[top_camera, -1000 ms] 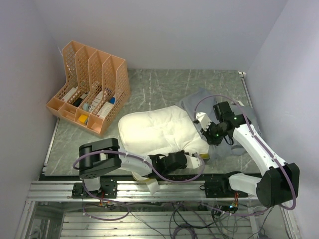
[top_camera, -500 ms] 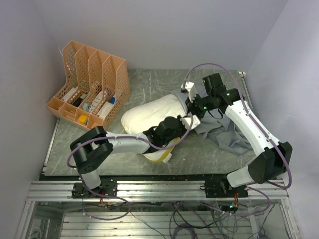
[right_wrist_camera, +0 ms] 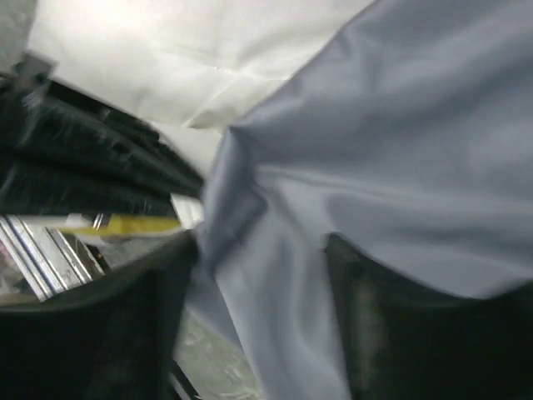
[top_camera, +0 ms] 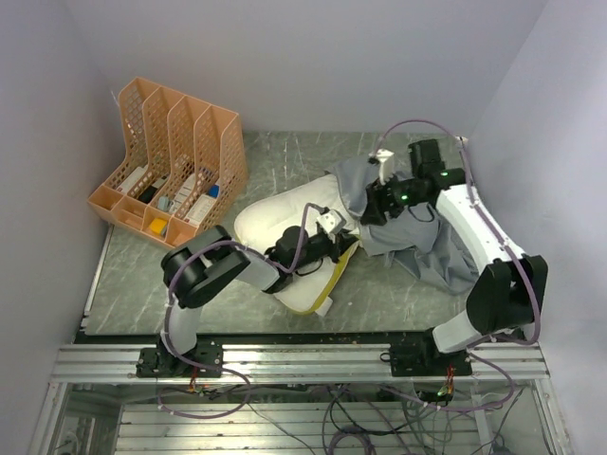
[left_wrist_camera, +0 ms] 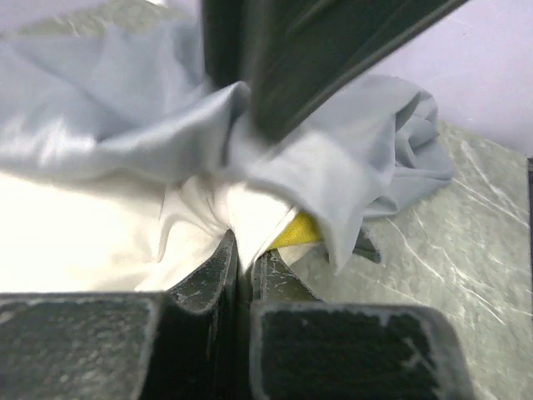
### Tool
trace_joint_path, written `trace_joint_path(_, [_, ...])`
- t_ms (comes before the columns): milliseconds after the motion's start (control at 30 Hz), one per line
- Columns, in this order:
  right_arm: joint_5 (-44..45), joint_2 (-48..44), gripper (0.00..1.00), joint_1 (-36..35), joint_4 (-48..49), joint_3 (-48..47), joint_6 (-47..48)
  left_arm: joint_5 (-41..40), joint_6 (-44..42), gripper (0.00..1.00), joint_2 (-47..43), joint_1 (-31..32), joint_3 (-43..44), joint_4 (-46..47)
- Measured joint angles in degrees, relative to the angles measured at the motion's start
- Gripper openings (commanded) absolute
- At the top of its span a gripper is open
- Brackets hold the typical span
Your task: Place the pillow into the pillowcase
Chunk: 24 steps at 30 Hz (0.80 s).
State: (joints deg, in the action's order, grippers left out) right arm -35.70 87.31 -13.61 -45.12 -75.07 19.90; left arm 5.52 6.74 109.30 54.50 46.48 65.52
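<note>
Pillowcase (top_camera: 436,256) now drapes over the pillow (top_camera: 275,213) end, so insertion begins; my left pincer (left_wrist_camera: 244,250) pinches pillow, right pincer (top_camera: 373,201) releases pillowcase

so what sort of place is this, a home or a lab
Probably a lab test cell: plain walls box in a stone-look table, with robot arms bolted to a metal rail above loose cables.
</note>
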Motion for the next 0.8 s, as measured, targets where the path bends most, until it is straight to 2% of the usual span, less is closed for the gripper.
trace_joint_path(100, [-4.28,-1.53,0.90,6.93,-3.41,-2.54,4.66,4.31,5.97,0.07,3.96,-2.29,-1.40,5.51])
trace_joint_path(233, [-5.92,-9.46,1.00,11.93,-5.31,-5.73,13.51,7.78,11.41,0.07,4.76,-4.83,-2.19,8.83])
trace_joint_path(333, [-5.18,-16.87,1.00,11.85,-5.49,-3.61,21.46,9.31,13.51,0.07,3.41,-6.69,-2.05,8.17])
trace_joint_path(467, [-2.03,-23.34,1.00,12.63,-6.01,6.40,38.99,10.88,14.27,0.07,0.68,-7.80,0.20,3.45])
trace_joint_path(633, [1.77,-19.08,1.00,14.45,-7.34,12.11,57.44,12.85,14.34,0.07,-2.12,-9.11,3.19,-2.36])
trace_joint_path(800, [3.26,-15.45,1.00,14.56,-1.55,12.09,66.73,16.22,15.34,0.07,-3.65,-11.74,6.49,-7.69])
